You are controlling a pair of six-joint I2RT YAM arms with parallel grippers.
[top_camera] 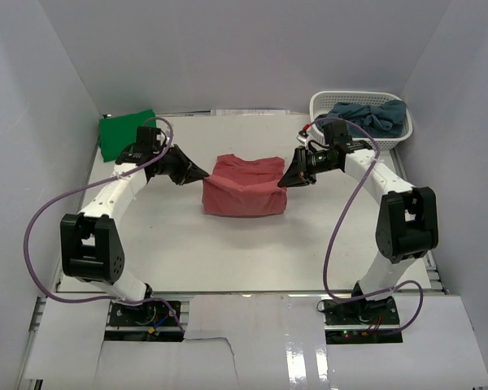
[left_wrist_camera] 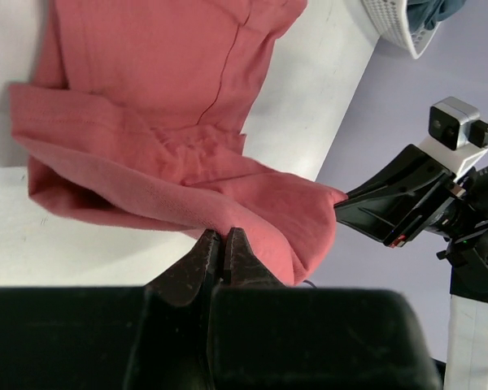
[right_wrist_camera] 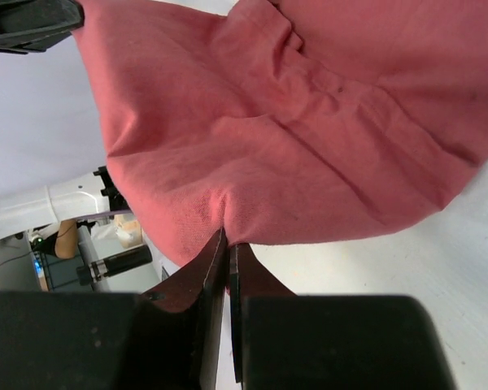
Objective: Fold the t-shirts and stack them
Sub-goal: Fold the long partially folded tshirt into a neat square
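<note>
Top external: shows red shirt (top_camera: pixel 242 191) at mid-table (top_camera: pixel 228 252), sagging between left gripper (top_camera: pixel 205 173) and right gripper (top_camera: pixel 283 182), one at each upper corner. Places green shirt (top_camera: pixel 124 134) flat at far left, blue shirts (top_camera: pixel 374 115) heaped in basket (top_camera: pixel 321 104) at far right.

Left wrist: shows jaws pinched together on a fold of red shirt, with more cloth spread on the table beyond.

Right wrist: shows jaws clamped on red shirt's edge, cloth puckered at the tips.
</note>
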